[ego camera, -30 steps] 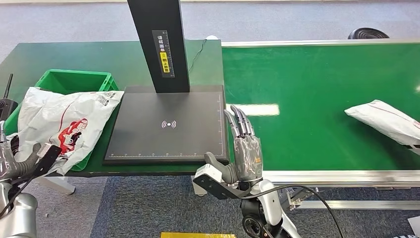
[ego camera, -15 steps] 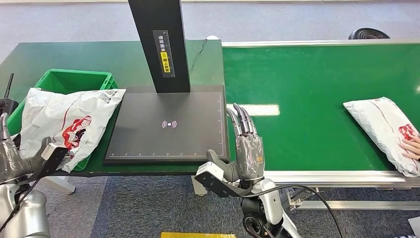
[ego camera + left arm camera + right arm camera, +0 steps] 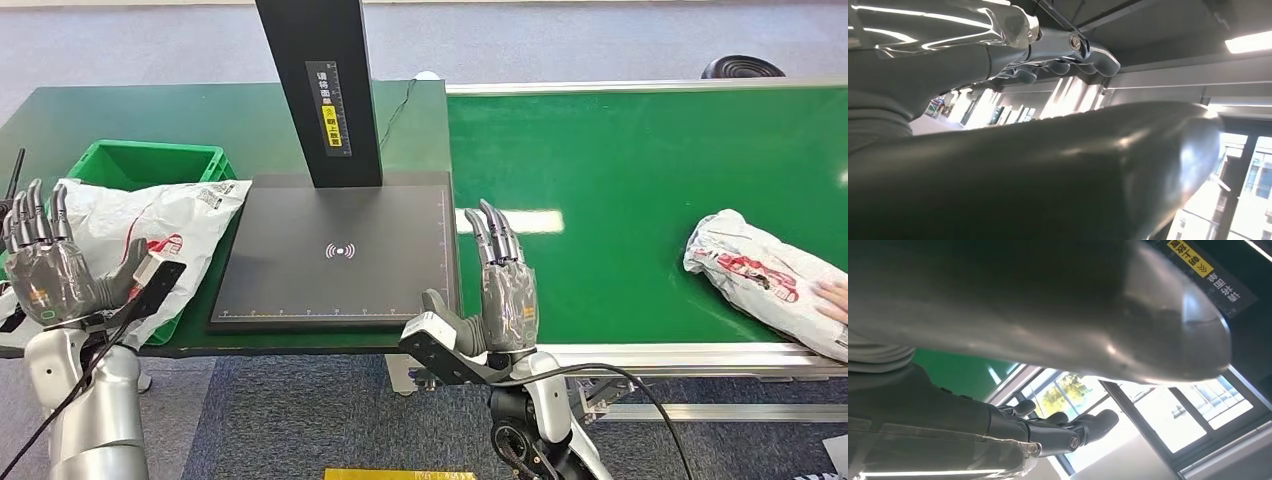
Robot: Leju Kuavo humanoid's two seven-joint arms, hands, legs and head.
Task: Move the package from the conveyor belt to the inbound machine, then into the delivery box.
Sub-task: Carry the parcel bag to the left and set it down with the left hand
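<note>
My right robot hand [image 3: 503,290] is raised at the near edge of the conveyor belt [image 3: 620,160], fingers straight, apart and pointing up, thumb out to the side, holding nothing. My left robot hand [image 3: 45,275] is raised too, at the near left corner of the bench [image 3: 120,110], fingers spread upward and empty.

Just past my left robot hand a white package with red print [image 3: 150,235] lies slumped across the green delivery box [image 3: 150,162], one end lapping onto the left edge of the inbound machine's black scan plate [image 3: 340,250]. The machine's dark post [image 3: 320,90] rises from the far side of the plate, bearing a yellow and white label.

Well to the right on the belt lies a second white package [image 3: 765,275], crumpled, red print showing. A person's hand [image 3: 830,297] touches its near end at the picture's right edge.
</note>
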